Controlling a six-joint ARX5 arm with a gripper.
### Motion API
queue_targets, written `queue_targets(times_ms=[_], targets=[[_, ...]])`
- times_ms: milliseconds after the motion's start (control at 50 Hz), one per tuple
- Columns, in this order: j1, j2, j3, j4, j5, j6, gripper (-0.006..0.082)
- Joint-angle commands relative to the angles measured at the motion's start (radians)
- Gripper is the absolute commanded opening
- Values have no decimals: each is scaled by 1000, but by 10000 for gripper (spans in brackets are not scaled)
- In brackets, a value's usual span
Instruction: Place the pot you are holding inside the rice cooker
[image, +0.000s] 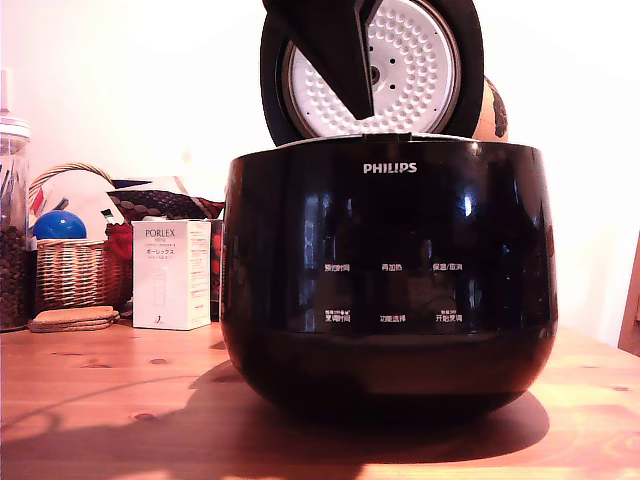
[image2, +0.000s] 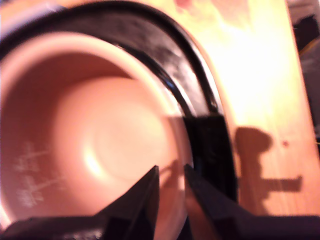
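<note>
Inside, the pot looks pinkish and smooth—its thin rim pinched by the tool—within the rice cooker.

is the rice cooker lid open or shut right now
Open: the lid stands upright behind the rice cooker, its dimpled inner plate showing.

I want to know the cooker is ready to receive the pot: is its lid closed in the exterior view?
No. The rice cooker has its round lid hinged upright, showing the dimpled white inner plate.

Warm light overexposes the wall and glares off the table, while the wrist view is blurred throughout.
</note>
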Motion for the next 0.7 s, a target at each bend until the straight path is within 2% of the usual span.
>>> queue_targets(times_ms=[0,80,180,220,240,280,320,360,380,420,460,500,520,680], targets=[[-3,-4,16,-7,-2,-31,137],[-3,-4,37,-14,-18,-34,83],[1,-5,71,-14,-40,-111,-29],[9,-5,86,-13,-40,-116,-22],[14,-5,92,-13,-40,-166,-22],[27,-5,104,-13,-41,-182,-22],[44,-10,112,-12,-45,-248,-22],[64,-11,116,-10,-45,-251,-22],[74,-15,116,-10,-47,-307,-22],[100,-24,116,-11,-48,-319,-22],[127,-32,116,-10,-48,-383,-22],[154,-42,116,-10,-48,-385,-22],[167,-45,116,-9,-48,-428,-22],[286,-107,116,19,-64,-515,-22]])
